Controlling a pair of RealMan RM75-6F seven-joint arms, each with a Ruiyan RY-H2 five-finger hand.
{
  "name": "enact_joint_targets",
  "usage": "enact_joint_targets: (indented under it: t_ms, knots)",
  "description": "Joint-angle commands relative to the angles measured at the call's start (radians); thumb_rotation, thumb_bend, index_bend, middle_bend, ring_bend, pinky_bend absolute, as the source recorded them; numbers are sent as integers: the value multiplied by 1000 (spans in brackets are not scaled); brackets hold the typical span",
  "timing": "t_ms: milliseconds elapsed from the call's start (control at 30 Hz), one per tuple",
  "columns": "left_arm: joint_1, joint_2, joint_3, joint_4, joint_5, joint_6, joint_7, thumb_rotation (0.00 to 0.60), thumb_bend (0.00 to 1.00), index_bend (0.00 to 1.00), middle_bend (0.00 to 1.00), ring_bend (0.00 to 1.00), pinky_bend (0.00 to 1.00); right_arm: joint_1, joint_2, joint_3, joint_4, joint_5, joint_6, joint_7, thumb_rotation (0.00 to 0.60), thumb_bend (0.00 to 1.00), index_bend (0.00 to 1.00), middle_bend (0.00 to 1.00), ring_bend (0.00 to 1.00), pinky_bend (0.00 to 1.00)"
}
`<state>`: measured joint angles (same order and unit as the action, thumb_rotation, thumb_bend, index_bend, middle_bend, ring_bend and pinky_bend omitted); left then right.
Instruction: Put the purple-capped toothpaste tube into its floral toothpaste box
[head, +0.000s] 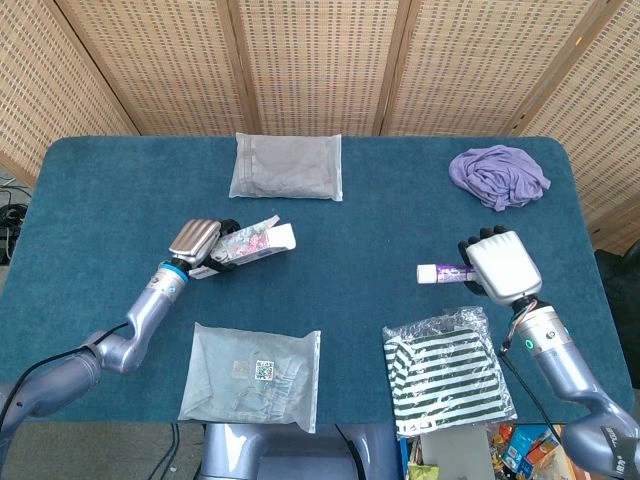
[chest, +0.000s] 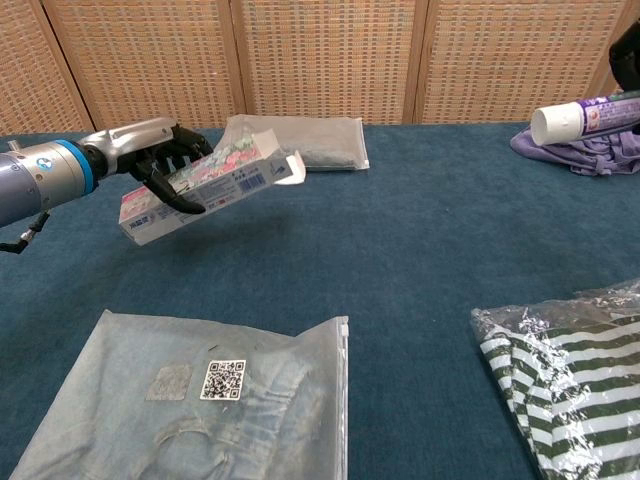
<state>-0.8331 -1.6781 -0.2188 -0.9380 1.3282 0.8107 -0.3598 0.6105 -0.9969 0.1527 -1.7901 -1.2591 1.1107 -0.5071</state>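
My left hand (head: 200, 243) (chest: 150, 160) grips the floral toothpaste box (head: 250, 243) (chest: 205, 182) and holds it off the table, tilted, with its open flap end up and to the right. At the right, my right hand (head: 500, 266) holds the toothpaste tube (head: 442, 272) (chest: 585, 116) level above the table, its white end pointing left toward the box. In the chest view only a dark bit of the right hand (chest: 630, 50) shows at the frame's edge. The tube's other end is hidden inside the hand.
A grey packet (head: 287, 166) lies at the back centre and a purple cloth (head: 499, 176) at the back right. A clear bag with a QR label (head: 255, 374) lies front left, and a bagged striped garment (head: 445, 370) front right.
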Motion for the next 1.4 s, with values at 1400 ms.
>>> enact_joint_targets:
  t_ms: [1400]
  knots:
    - [-151, -91, 15, -70, 237, 288, -424, 600, 250, 536, 512, 477, 506, 283, 86, 138, -307, 108, 23, -710, 600, 575, 607, 622, 470, 458]
